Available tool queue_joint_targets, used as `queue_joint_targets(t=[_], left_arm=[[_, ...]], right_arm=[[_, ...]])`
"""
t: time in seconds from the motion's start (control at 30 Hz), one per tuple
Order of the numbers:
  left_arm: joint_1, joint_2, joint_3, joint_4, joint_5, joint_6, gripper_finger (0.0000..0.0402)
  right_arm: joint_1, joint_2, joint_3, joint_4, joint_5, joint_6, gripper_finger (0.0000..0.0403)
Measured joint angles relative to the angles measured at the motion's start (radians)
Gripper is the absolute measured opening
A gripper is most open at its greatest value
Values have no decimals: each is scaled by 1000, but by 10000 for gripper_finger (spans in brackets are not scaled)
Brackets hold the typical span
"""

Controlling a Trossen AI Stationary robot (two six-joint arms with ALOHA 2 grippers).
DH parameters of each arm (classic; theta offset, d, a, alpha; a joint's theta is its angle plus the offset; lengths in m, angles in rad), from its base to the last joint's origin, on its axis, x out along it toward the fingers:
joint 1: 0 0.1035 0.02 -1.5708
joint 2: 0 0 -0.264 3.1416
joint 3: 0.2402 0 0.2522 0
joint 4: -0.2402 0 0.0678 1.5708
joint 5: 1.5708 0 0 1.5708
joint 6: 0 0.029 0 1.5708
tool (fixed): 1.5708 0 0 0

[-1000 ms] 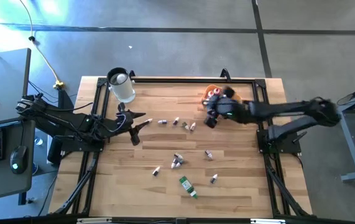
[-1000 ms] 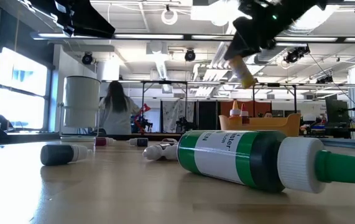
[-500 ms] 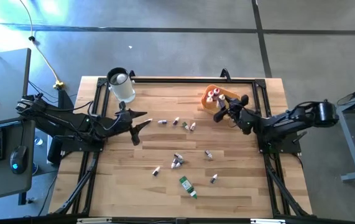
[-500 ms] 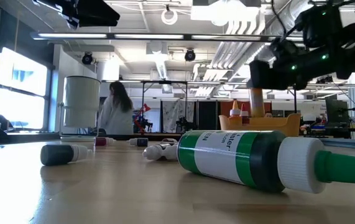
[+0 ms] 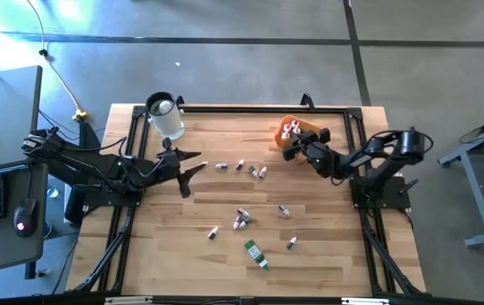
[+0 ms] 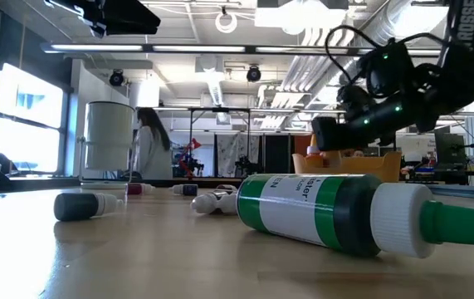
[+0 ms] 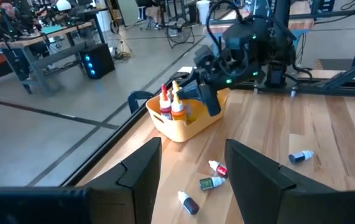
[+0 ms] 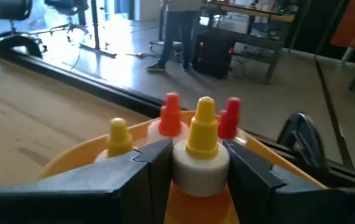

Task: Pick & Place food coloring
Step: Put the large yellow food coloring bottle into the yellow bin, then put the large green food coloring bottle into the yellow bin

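Observation:
My right gripper (image 5: pixel 299 149) is at the orange-yellow tray (image 5: pixel 282 142) by the far edge, shut on an orange food coloring bottle (image 8: pixel 201 163) with a white collar and yellow cap. Two red-capped bottles (image 8: pixel 170 118) and a yellow-capped one (image 8: pixel 119 135) stand upright in the tray behind it. Several small bottles and vials lie on their sides mid-table (image 5: pixel 242 219). A larger green-banded bottle (image 5: pixel 256 253) lies nearer the near edge. My left gripper (image 5: pixel 192 166) waits open left of centre, touching nothing. My right gripper pinches the orange bottle between its two fingers at the white collar (image 8: pixel 201 169), just under the yellow cap. The fingers (image 8: pixel 137 177) come nearly level from the table's right. The bottle stands upright at the tray's rim; the fingers hide its lower part.
A white round canister (image 5: pixel 165 117) stands at the far left corner, close to my left gripper. A black frame rail (image 5: pixel 225 108) runs along the far edge behind the tray. Bare wood lies between the scattered bottles and the table's right edge. A person stands in the room beyond.
My right arm has drawn back toward the right edge, bringing its gripper toward the tray and down. The gripper has tipped from pointing down to nearly level. The orange bottle, first hanging tilted high over the table, now stands upright at the tray.

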Motion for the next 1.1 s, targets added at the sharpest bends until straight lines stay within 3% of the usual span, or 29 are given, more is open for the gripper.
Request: queue_joint_targets(t=[0.17, 0.43, 0.8, 1.1], left_arm=[[0, 0, 0, 0, 2, 0, 172], [0, 0, 0, 0, 2, 0, 172], [0, 0, 0, 0, 2, 0, 172], [0, 0, 0, 1, 1, 0, 172]], right_arm=[[-50, 61, 52, -13, -96, -25, 129], [-76, 69, 79, -15, -161, -119, 139], [-75, 62, 79, -13, -121, -158, 187], [21, -131, 79, -18, -108, -282, 184]])
